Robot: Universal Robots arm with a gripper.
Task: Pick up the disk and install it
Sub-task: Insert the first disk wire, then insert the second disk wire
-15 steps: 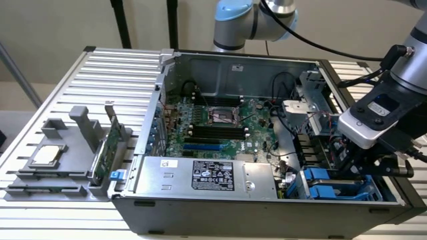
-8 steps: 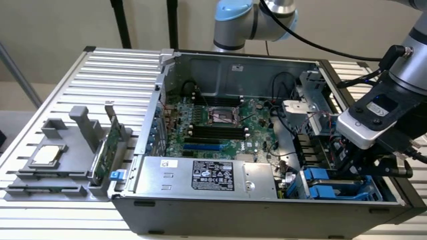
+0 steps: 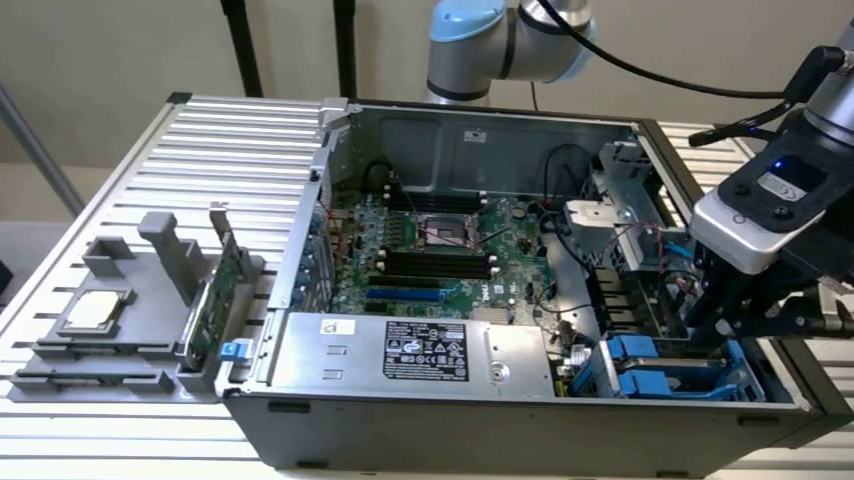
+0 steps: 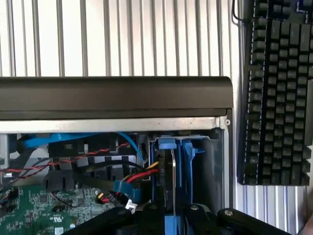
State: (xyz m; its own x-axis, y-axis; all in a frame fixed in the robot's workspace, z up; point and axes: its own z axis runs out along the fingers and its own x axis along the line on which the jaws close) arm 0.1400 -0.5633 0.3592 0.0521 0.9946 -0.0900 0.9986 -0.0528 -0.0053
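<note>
Silver arm [image 3: 534, 40], pale-blue joint caps, black cable, white wrist camera [image 3: 767, 205].

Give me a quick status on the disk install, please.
Gripper down in the case's drive bay corner. Disk standing on edge in its blue-framed slot. Cables alongside.

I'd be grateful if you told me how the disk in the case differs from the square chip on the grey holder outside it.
The disk is edged by a bright blue frame; the chip has a plain silver top with no blue. The disk sits in the computer case's bay at the exterior view's right, under the tool; the chip lies flat on the grey holder at the left, a green circuit card upright near it. Both are computer parts.
</note>
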